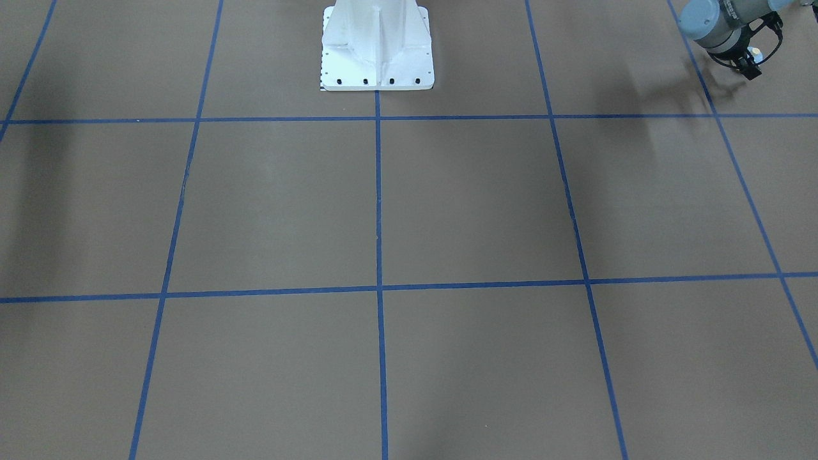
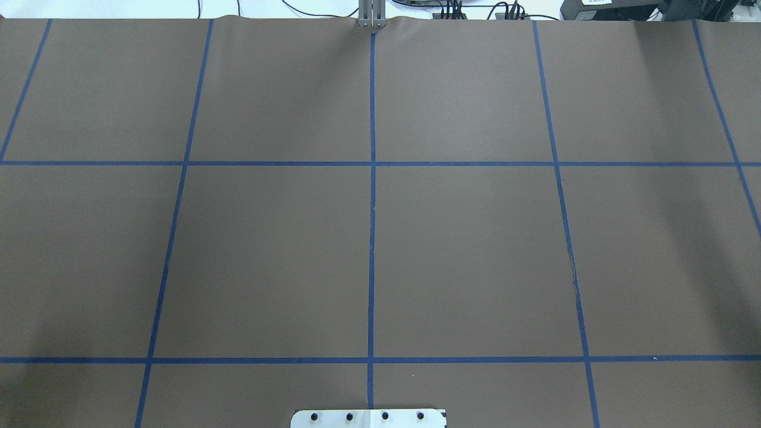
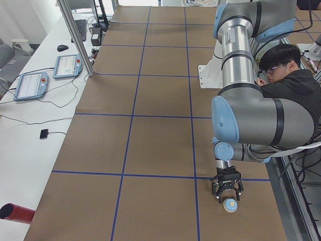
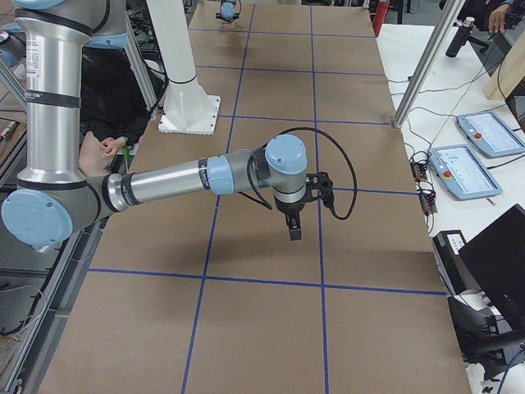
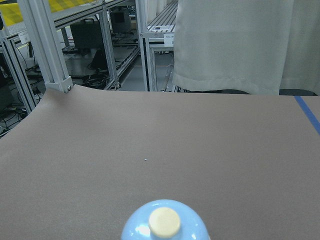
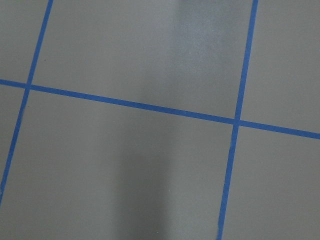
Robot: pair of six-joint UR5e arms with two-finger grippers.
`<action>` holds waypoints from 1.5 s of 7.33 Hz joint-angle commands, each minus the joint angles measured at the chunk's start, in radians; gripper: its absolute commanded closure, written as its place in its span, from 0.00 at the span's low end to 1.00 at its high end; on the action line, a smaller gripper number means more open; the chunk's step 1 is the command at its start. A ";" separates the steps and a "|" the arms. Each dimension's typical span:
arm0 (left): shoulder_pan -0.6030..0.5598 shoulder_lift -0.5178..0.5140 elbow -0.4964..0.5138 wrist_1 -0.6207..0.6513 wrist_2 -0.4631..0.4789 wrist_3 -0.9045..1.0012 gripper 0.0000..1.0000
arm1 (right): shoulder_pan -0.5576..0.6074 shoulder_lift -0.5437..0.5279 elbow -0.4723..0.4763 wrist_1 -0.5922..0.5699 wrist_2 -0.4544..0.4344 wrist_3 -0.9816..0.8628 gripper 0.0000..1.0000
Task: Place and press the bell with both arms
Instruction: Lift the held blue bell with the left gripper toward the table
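Closest to me on the left wrist feed, the bell (image 5: pixel 165 222) fills the bottom edge: light-blue dome, cream button up, sitting upright on the brown bench (image 3: pixel 150 145). From the left end camera I see it in the corner square at the robot's left end, on the robot's side of the grid, and the left claw (image 3: pixel 226 193) sits just beside it, tilted well over and pointing at it, fingers spread and released, tips close to the dome; whether they touch it I can't make out. Behind that, the left arm (image 3: pixel 251 120) folds back up toward its base, and an operator (image 3: pixel 288 75) in black sits just past it at the bench's edge. Moving on along the bench, the white pedestal (image 1: pixel 377 48) stands bolted down on the centre line of the blue tape grid (image 2: pixel 371 208). Farther on, the right arm (image 4: pixel 164 185) reaches out level over the middle squares with the right claw (image 4: pixel 293 230) aimed straight down, clear above the paper; only the end camera catches it, so I can't tell if it's clenched or released. Its wrist feed gives me only tape lines crossing on brown paper.
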 commanded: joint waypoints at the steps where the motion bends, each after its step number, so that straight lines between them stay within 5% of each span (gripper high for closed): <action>1: 0.038 -0.005 0.009 -0.016 -0.012 -0.041 0.00 | 0.000 0.001 0.001 0.000 0.000 0.000 0.00; 7: 0.067 0.001 0.069 -0.068 -0.018 -0.065 0.00 | 0.001 -0.001 0.012 -0.003 0.002 0.000 0.00; 8: 0.076 -0.001 0.067 -0.069 -0.019 -0.081 0.17 | 0.001 -0.002 0.014 -0.003 0.000 0.000 0.00; 9: 0.098 -0.002 0.066 -0.069 -0.019 -0.115 0.68 | 0.000 -0.003 0.014 -0.003 0.000 0.000 0.00; 10: 0.110 0.001 0.058 -0.069 -0.024 -0.135 1.00 | 0.001 -0.003 0.015 -0.003 0.000 0.002 0.00; 11: 0.112 0.010 0.054 -0.075 -0.070 -0.149 1.00 | 0.001 -0.003 0.015 -0.003 0.000 0.000 0.00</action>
